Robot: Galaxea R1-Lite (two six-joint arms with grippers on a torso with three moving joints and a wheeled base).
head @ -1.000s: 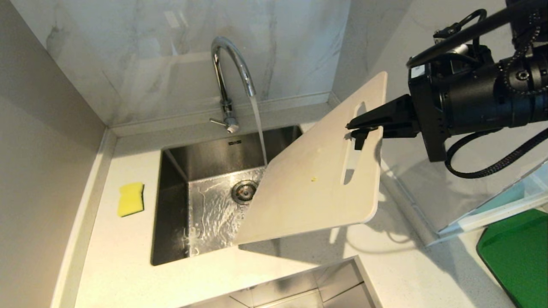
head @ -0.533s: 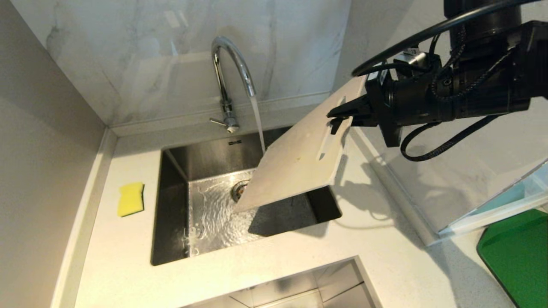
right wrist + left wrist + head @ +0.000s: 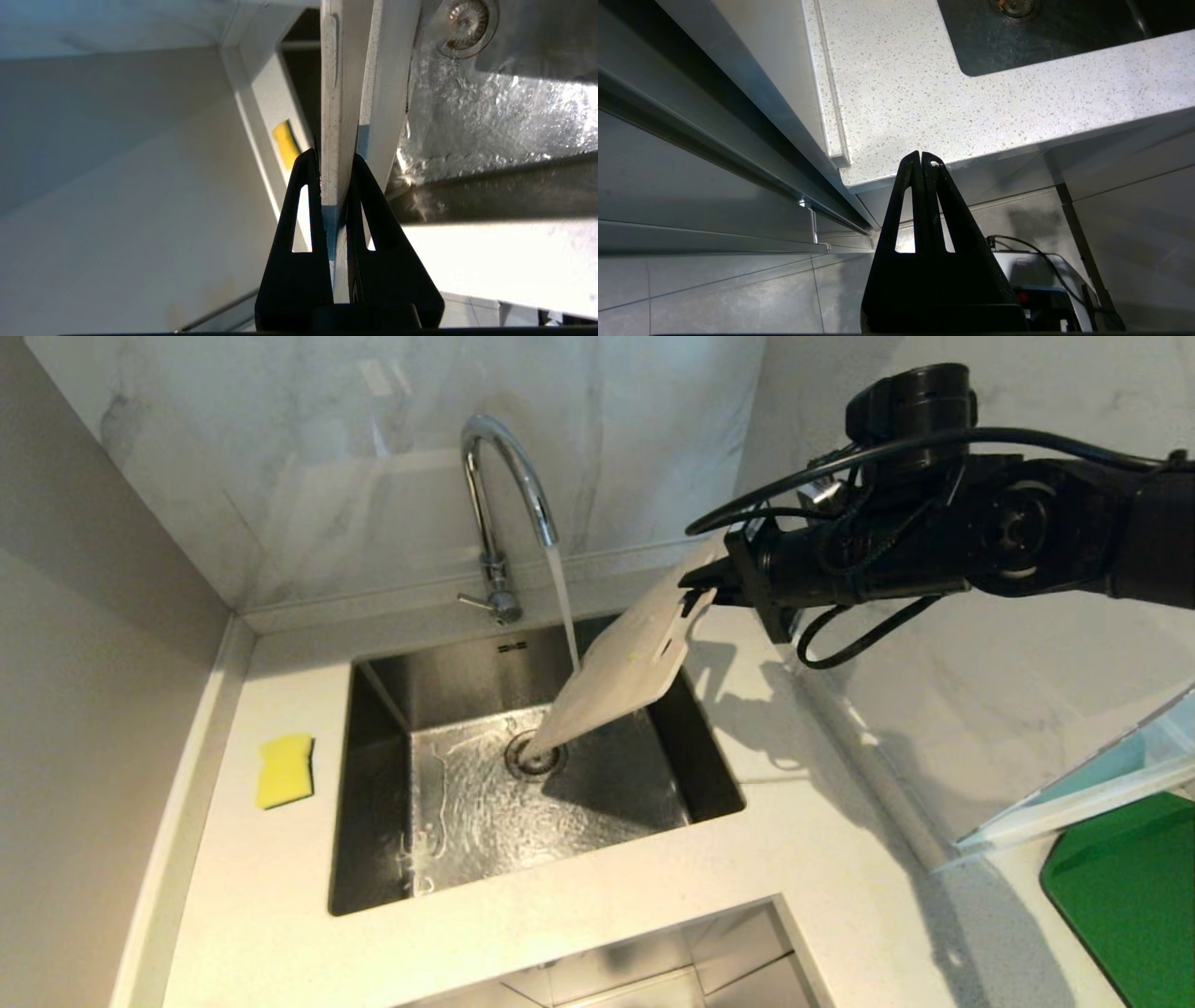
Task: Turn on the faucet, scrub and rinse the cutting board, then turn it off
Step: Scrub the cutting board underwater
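While water is running from the faucet (image 3: 504, 485):
Right gripper (image 3: 707, 588): clamping the cutting board's (image 3: 616, 677) handle end, tilting it into the sink (image 3: 373, 784) beneath the spout.
Left gripper (image 3: 921, 161): idling closed below the sink counter.
Risk: the wet board is likely slipping if the pinch loosens.

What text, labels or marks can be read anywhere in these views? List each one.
No text can be read.
A small dark mark sits on the sink's back wall below the faucet, too small to read.
The cutting board, sponge and green board show no text.
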